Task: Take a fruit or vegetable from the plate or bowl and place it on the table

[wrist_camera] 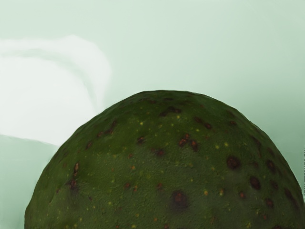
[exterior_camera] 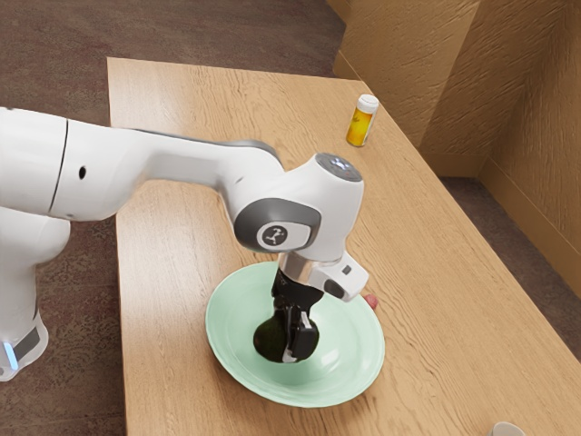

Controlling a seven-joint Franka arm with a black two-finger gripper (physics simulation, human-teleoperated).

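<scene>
From where I stand, the desk (exterior_camera: 163, 272) has bare wood around the dish, but a round fruit set down there could roll, worst of all if let go from too high. The white arm (exterior_camera: 172, 163) leans right over the green dish (exterior_camera: 349, 363); lifting too little before moving sideways could catch the rim and drag or tip it. Down inside, the hand (exterior_camera: 296, 350) is right at the avocado (exterior_camera: 270, 339), dark and round within the dish. Whether it has a grip I honestly can't tell, nor whether the fruit is off the bottom. That's my main worry: a hold off the middle of that curved skin could let it twist and drop back. The pill bottle (exterior_camera: 361, 123) stands well apart and seems safe enough. A pale object (exterior_camera: 506, 430) sits toward the exterior view's lower right. Beside the rim, a small red thing (exterior_camera: 371, 301) could be knocked by a low swing that way.
</scene>
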